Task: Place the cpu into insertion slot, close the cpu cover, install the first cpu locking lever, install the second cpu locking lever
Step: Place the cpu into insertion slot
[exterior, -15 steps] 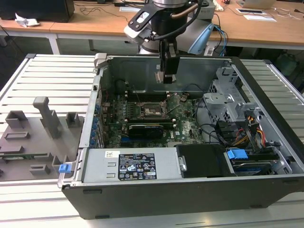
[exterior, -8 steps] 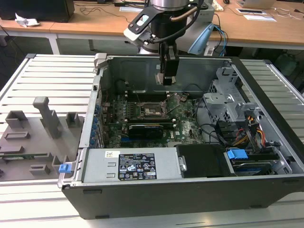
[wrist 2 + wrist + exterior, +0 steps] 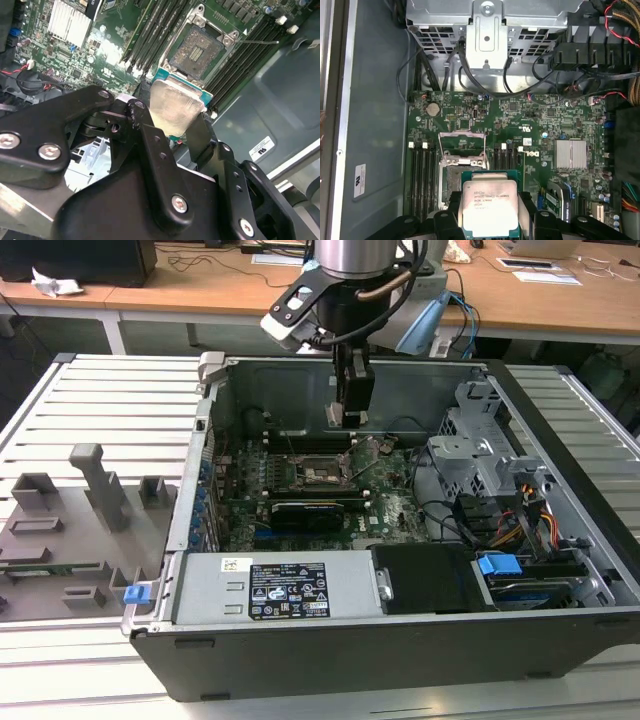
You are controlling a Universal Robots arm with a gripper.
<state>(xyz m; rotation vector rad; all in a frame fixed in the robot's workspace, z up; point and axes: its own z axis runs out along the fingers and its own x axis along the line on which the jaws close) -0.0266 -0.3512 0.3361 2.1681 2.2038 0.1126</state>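
A ribbed grey metal tabletop carries the open black computer case, with wooden desks behind. The jaws clench the flat, silvery square cpu above the dark-rimmed insertion slot.

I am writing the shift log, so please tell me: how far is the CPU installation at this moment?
Done: nothing is seated yet; the insertion slot is empty, its pin field bare. In hand: the gripper holds the cpu between its fingers, close to the slot but not in it. Left: seating it, closing the cpu cover, which stands open, and both lever steps.
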